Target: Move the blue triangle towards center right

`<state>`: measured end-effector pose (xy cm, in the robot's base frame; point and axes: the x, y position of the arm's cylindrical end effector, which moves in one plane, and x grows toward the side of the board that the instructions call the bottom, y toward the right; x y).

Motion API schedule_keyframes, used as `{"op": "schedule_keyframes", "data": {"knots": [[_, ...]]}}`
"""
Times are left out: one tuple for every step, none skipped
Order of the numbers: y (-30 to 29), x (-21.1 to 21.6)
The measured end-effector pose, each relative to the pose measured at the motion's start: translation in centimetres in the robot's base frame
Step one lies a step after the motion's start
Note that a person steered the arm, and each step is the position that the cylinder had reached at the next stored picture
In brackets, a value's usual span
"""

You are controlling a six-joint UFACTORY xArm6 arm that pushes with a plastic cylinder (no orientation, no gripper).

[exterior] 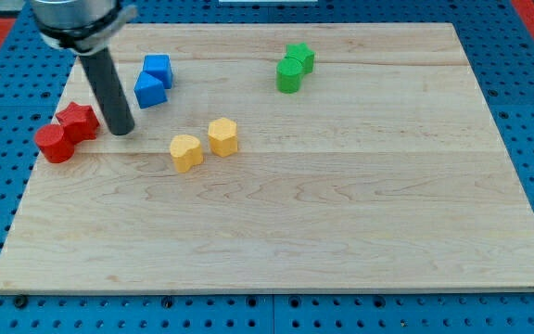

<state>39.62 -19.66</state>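
The blue triangle (149,90) lies at the board's upper left, touching a blue cube (158,69) just above it. My tip (121,131) rests on the board a short way to the lower left of the blue triangle, apart from it. The tip stands between the triangle and a red star (78,121) to its left. The rod rises from the tip to the view's top left.
A red cylinder (55,143) sits at the lower left of the red star. A yellow heart (186,152) and a yellow hexagon (222,135) lie right of the tip. A green star (299,57) and a green cylinder (288,76) sit at the upper middle. The wooden board (360,204) lies on a blue pegboard.
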Motion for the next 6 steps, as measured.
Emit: {"op": "schedule_keyframes", "data": {"knots": [[0.0, -5.1], [1.4, -5.2], [7.4, -5.2], [8.8, -5.6], [11.6, -6.7], [18.5, -6.3]]}}
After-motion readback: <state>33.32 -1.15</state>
